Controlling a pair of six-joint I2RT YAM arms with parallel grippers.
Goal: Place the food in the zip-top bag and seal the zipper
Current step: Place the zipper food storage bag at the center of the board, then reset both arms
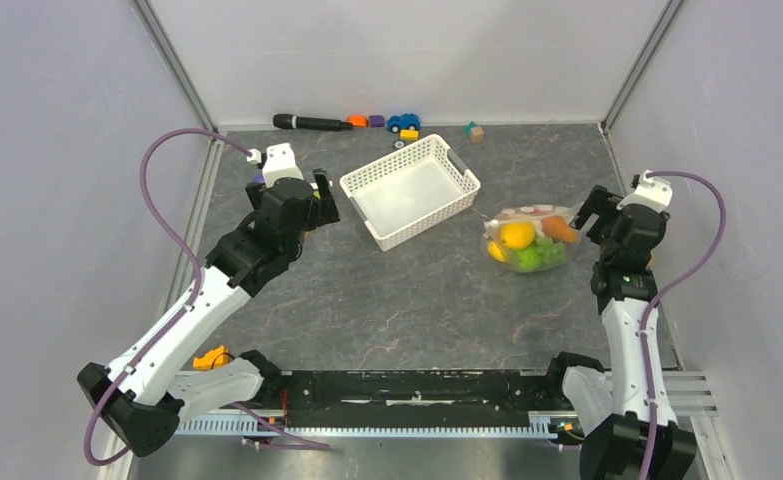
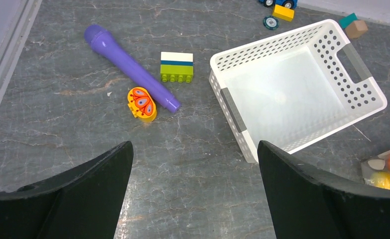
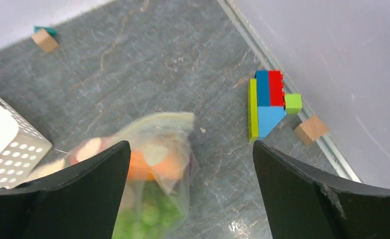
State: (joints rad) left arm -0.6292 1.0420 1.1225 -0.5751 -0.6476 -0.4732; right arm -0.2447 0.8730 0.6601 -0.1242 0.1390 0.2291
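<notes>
Food of glossy moulded toy plastic [image 1: 525, 244] lies packed inside the clear, floppy zip-top bag printed with white polka dots [image 1: 533, 212]. The bag slumps on the dark marbled tabletop [image 1: 417, 300], right of the white lattice plastic basket [image 1: 387, 160] and just beside the right gripper [image 3: 190, 144]. A rounded yellow piece [image 1: 517, 235], an orange piece [image 1: 560, 229] and knobbly green grapes [image 1: 539, 256] press against the thin film, so the pouch bulges to their shape rather than lying flat.

The right gripper's jaws stand wide apart above the bag's upper edge and hold nothing. That position suits work on the zipper [image 3: 165, 118], a thin pale strip along the mouth. The wrist view is blurred there, so I cannot tell whether it is pressed closed. By my reading the filling is done and only the seal is in question.

The left gripper [image 2: 195, 144] is equally wide and empty, well apart from the bag beside the rigid, perforated basket, probably to stay clear. Near it lie a smooth purple toy microphone [image 2: 128, 64], an orange butterfly block [image 2: 142, 103] and a studded green, white and blue brick [image 2: 177, 67].
</notes>
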